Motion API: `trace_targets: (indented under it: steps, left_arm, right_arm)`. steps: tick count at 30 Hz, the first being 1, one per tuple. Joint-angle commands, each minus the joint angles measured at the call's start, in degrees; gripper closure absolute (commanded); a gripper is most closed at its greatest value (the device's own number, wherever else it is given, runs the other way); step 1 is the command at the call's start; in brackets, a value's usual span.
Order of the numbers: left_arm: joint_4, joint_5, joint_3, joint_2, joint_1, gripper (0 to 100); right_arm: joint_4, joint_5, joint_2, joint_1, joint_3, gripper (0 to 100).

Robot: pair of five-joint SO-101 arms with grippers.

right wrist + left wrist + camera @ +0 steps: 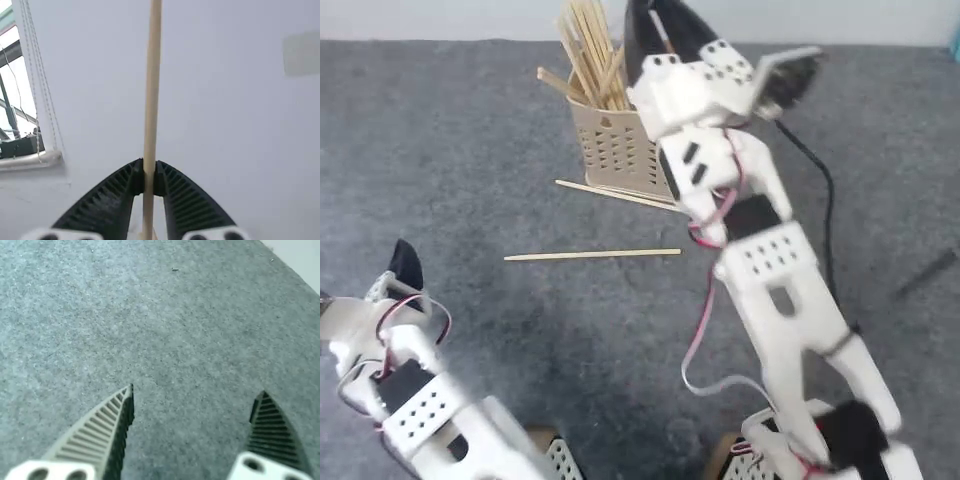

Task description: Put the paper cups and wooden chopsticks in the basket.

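The right gripper [148, 176] is pinching a light, stiff chopstick [152, 75], seemingly near one end, where it is probably prone to pivoting, while the left gripper [192, 407] is hanging agape.

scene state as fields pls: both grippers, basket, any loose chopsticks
left gripper: open, empty, over bare grey mat
right gripper: shut on held chopstick, raised next to the basket in the high view
basket: beige, perforated, upright at the far side of the mat
standing chopsticks: bunch upright in the basket
flat chopstick: lying on the mat in front of the basket, apart from it
near chopstick: lying by the basket's base
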Motion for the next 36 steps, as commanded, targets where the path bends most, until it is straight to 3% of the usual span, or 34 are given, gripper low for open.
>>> trace_targets:
  steps: [1, 11, 15, 18, 22, 25, 28, 36]
  left_arm:
    - [-1.49, -0.53, -0.31, -1.58, 0.62, 65]
    - [-2.11, -0.53, -0.22, -1.58, 0.62, 65]
    - [-2.64, -0.53, 0.31, -1.58, 0.70, 65]
    - [-2.64, -0.53, 0.31, -1.58, 0.70, 65]
    - [-2.64, -0.53, 0.31, -1.58, 0.70, 65]
    - [-2.64, -0.53, 0.31, -1.58, 0.70, 65]
    - [-2.64, -0.53, 0.31, -1.58, 0.70, 65]
    - [-2.64, -0.53, 0.04, -1.23, 0.44, 65]
  right_arm:
    - [-1.54, -0.79, 5.76, 2.15, -8.09, 99.0]
    - [-1.01, -0.09, 22.99, 2.95, -20.31, 98.9]
    - [4.44, 9.05, 23.34, 0.66, -20.22, 98.2]
    - [9.63, 13.80, 23.25, -0.84, -20.48, 89.2]
    - [12.44, 13.71, 23.16, -1.36, -20.48, 75.4]
    - [14.29, 13.71, 21.23, -1.36, -20.48, 74.5]
    - [23.87, 13.71, 14.73, -1.36, -20.48, 78.5]
    - [64.66, 14.07, -8.22, -8.40, -20.48, 85.0]
